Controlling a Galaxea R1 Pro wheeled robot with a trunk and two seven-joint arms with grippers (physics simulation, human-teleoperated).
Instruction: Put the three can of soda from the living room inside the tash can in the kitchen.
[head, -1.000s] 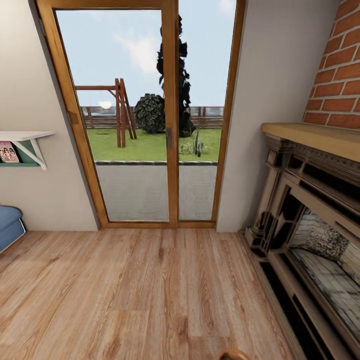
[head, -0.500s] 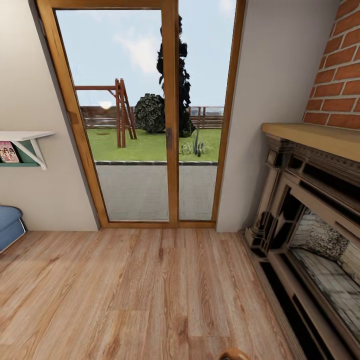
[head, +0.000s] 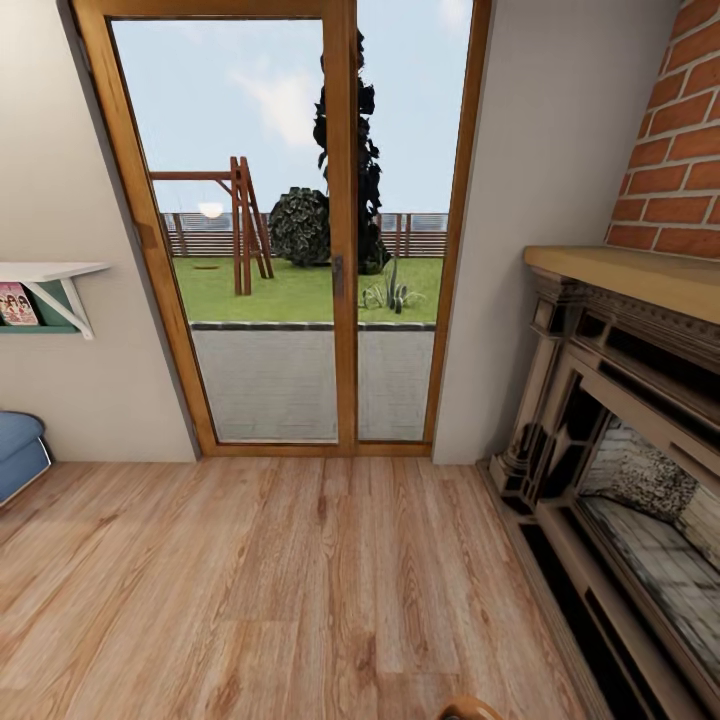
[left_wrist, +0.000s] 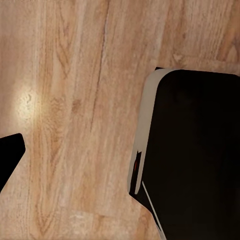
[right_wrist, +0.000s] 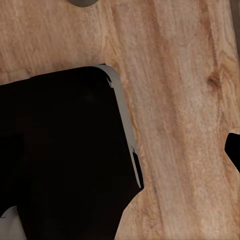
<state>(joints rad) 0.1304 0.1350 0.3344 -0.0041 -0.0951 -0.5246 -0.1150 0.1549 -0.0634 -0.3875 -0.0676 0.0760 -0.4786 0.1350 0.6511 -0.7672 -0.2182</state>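
No can of soda and no tash can is in sight. I face the living room's wood-framed glass doors (head: 338, 230), with light plank floor (head: 280, 590) in front of me. One dark fingertip (left_wrist: 7, 155) of my left gripper (left_wrist: 120, 156) sits at the edge of the left wrist view, with bare floor where shut jaws would meet. A dark fingertip (right_wrist: 234, 149) of my right gripper (right_wrist: 120, 150) likewise sits at the edge of the right wrist view. Both grippers hang over the floor, holding nothing.
The carved fireplace (head: 620, 440) under the red brick chimney (head: 675, 140) lines the right side. A blue sofa corner (head: 18, 452) and a wall shelf (head: 45, 290) stand at the left. My black base (left_wrist: 195, 155) shows below the arms. A rounded orange-brown edge (head: 468, 709) peeks in at the bottom.
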